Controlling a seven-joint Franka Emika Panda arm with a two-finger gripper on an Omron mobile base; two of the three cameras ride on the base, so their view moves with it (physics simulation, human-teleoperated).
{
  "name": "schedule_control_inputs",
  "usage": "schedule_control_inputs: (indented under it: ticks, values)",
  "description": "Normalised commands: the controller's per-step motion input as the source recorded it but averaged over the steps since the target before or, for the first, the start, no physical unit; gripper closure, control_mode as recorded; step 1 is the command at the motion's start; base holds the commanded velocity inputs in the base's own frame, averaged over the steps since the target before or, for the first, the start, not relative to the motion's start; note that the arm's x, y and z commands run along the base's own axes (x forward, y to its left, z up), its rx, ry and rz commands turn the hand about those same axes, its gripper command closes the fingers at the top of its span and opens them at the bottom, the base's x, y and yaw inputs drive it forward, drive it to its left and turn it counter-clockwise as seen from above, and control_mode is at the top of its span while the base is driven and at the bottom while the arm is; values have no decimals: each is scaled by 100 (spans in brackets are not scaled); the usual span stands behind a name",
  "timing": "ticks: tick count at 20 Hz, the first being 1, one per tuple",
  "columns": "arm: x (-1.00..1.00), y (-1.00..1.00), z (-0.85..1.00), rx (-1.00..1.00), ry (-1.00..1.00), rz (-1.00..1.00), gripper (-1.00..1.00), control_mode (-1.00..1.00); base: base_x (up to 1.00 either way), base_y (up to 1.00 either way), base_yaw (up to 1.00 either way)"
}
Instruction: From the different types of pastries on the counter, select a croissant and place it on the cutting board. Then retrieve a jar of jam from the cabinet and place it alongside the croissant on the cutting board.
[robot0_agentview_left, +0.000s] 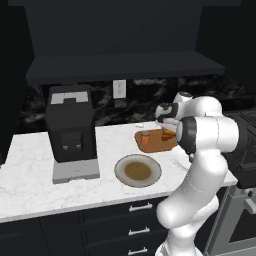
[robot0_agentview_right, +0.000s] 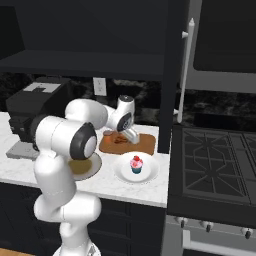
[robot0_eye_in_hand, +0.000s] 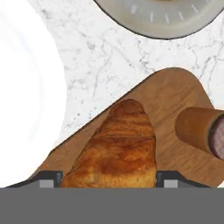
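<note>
The golden-brown croissant (robot0_eye_in_hand: 118, 148) lies on the reddish-brown cutting board (robot0_eye_in_hand: 175, 96), which rests on the white marble counter (robot0_agentview_left: 30, 175). My gripper (robot0_eye_in_hand: 109, 179) hangs close over the croissant and is open, one fingertip (robot0_eye_in_hand: 48, 178) showing on each side of it. The small orange jar of jam (robot0_eye_in_hand: 197, 131) stands on the same board beside the croissant. In the left base view, jar (robot0_agentview_left: 145, 136), croissant (robot0_agentview_left: 169, 135) and board (robot0_agentview_left: 155, 145) sit under my hand (robot0_agentview_left: 169, 129). The pink-frosted cupcake (robot0_agentview_right: 136, 164) sits on a white plate (robot0_agentview_right: 150, 174). The black cabinet (robot0_agentview_left: 125, 30) hangs above.
A round grey-beige plate (robot0_agentview_left: 137, 170) lies in front of the board. A black coffee machine (robot0_agentview_left: 70, 130) stands to the left on the counter. A stove (robot0_agentview_right: 220, 165) adjoins the counter on the right. Dark drawers (robot0_agentview_left: 140, 220) with silver handles run below.
</note>
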Motion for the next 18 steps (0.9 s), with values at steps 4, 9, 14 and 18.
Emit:
schedule_control_inputs:
  ticks: [4, 9, 14, 18]
  values:
    - [67, 0, -5, -1, 0, 11, 100, -100, 0, 0, 0]
    - [47, -7, -8, -3, 2, 15, 100, -100, 0, 0, 0]
    - [0, 0, -37, -7, 0, 20, 100, -100, 0, 0, 0]
    - [0, 0, -35, -4, -2, 21, 100, -100, 0, 0, 0]
